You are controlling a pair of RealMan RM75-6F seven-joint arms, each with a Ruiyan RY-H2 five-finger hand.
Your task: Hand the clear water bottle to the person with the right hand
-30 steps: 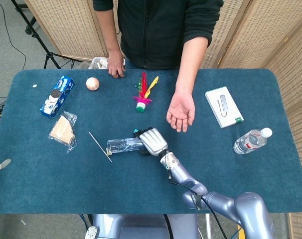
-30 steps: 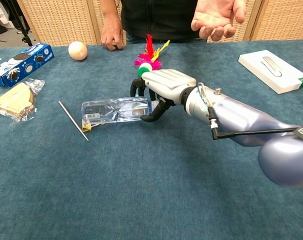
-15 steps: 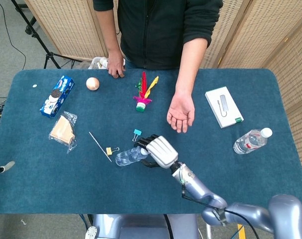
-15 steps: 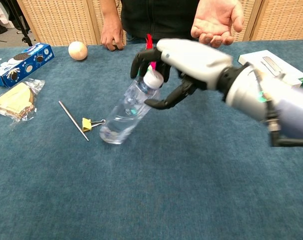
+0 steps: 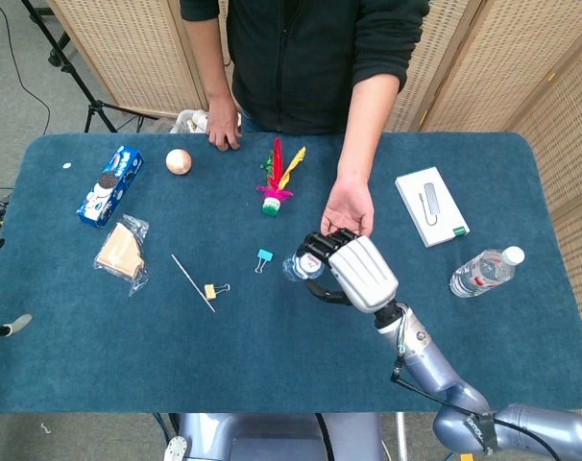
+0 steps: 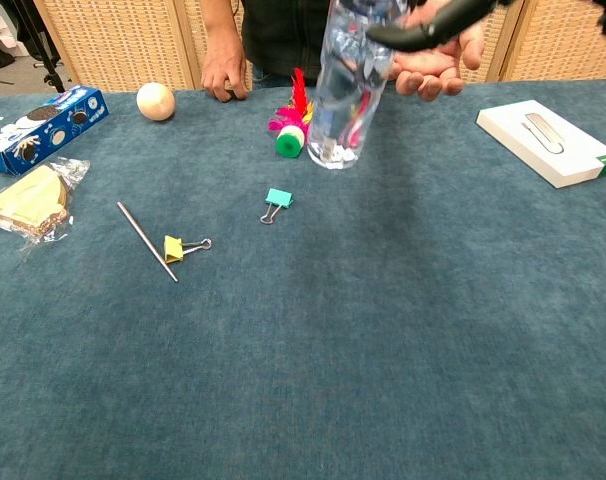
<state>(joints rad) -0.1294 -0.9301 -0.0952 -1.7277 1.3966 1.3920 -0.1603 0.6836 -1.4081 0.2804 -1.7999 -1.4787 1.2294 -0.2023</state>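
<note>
My right hand (image 5: pixel 356 273) grips the clear water bottle (image 5: pixel 299 266) near its top and holds it up off the table. In the chest view the bottle (image 6: pixel 341 95) hangs roughly upright, its base above the blue cloth. Only the dark fingers (image 6: pixel 428 25) of that hand show there, at the top edge. The person's open palm (image 5: pixel 347 211) lies just beyond the bottle, palm up, and the person's palm (image 6: pixel 435 62) sits right behind it in the chest view. The head view shows the tip of my left hand at its far left edge.
A second, labelled bottle (image 5: pixel 485 272) lies at the right, near a white box (image 5: pixel 431 206). A teal clip (image 6: pixel 276 203), yellow clip (image 6: pixel 178 247), metal rod (image 6: pixel 146 240), feather shuttlecock (image 5: pixel 275 187), ball (image 5: pixel 179 161), biscuit box (image 5: pixel 109 184) and wrapped sandwich (image 5: pixel 121 252) lie to the left.
The right hand has raised the bottle from lying on the table to upright and carried it toward the person's palm. The two clips that lay by it now show.
</note>
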